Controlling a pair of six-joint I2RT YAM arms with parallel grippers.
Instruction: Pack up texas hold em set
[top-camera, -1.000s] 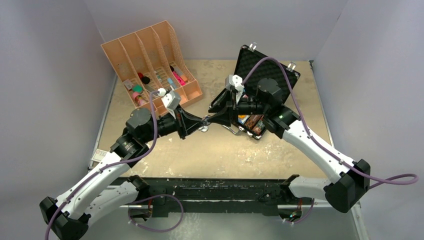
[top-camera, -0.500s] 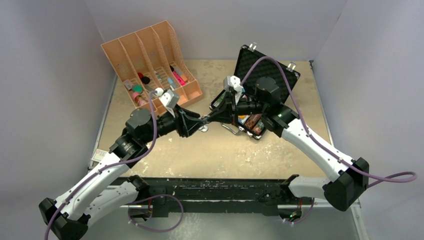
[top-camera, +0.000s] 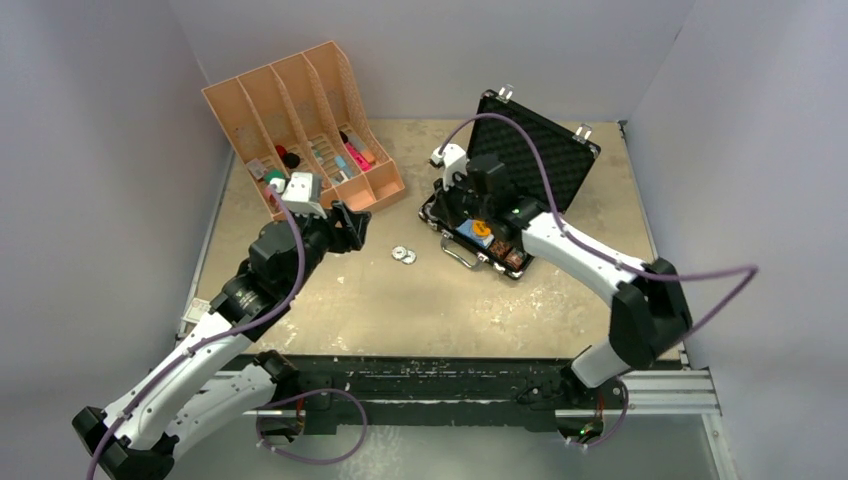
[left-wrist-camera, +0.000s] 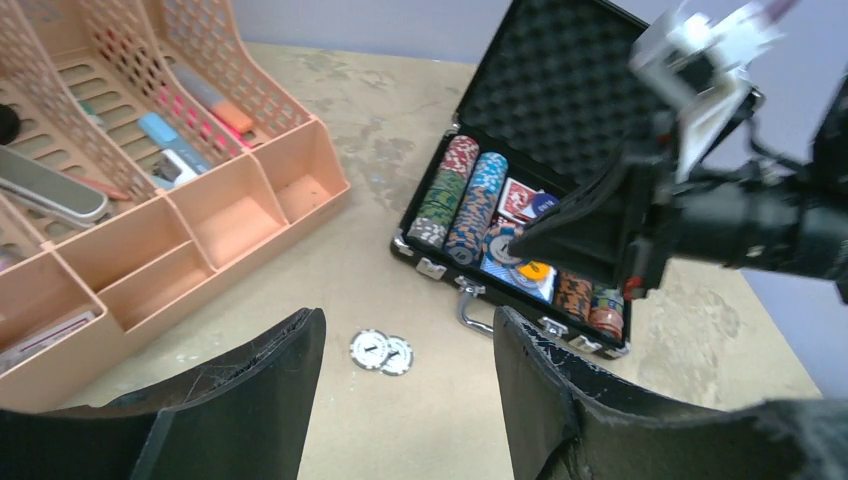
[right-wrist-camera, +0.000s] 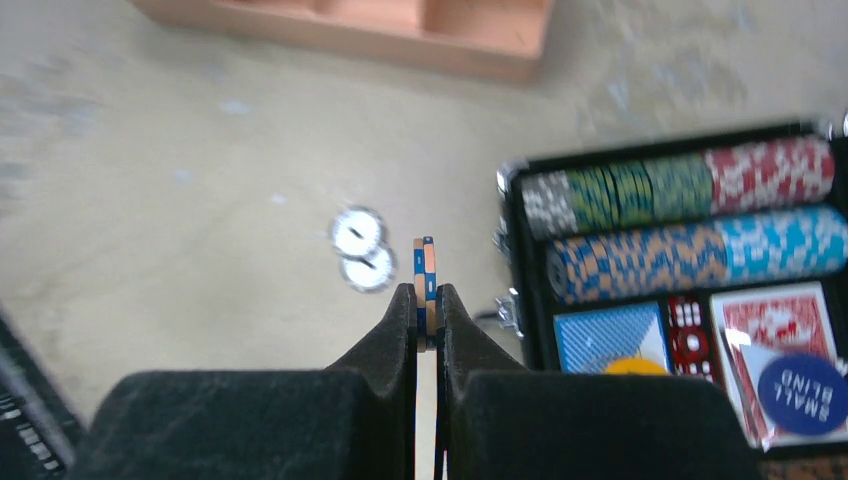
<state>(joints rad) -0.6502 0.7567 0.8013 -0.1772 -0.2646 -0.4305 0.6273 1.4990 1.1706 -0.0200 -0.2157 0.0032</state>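
The black case (top-camera: 545, 160) stands open at the back right, foam lid up. Its tray (right-wrist-camera: 680, 215) holds rows of striped poker chips, a red card deck (right-wrist-camera: 770, 330), a blue deck (right-wrist-camera: 605, 335), a blue button (right-wrist-camera: 800, 393) and a yellow one (right-wrist-camera: 630, 367). My right gripper (right-wrist-camera: 427, 295) is shut on two blue-and-orange chips (right-wrist-camera: 425, 265) held on edge, just off the case's left end (top-camera: 450, 207). Two white chips (top-camera: 404, 255) lie overlapping on the table in front of the case. My left gripper (left-wrist-camera: 405, 320) hangs open and empty above and short of those white chips (left-wrist-camera: 381, 352).
An orange slotted desk organiser (top-camera: 300, 120) with pens and small items stands at the back left, close behind my left gripper (top-camera: 345, 225). Grey walls close in the table on three sides. The case's silver handle (left-wrist-camera: 470, 305) sticks out toward the white chips.
The grippers met at mid-table; the left one opened and drew back toward the organiser. The right one shut on the blue-and-orange chips and carried them to the case.
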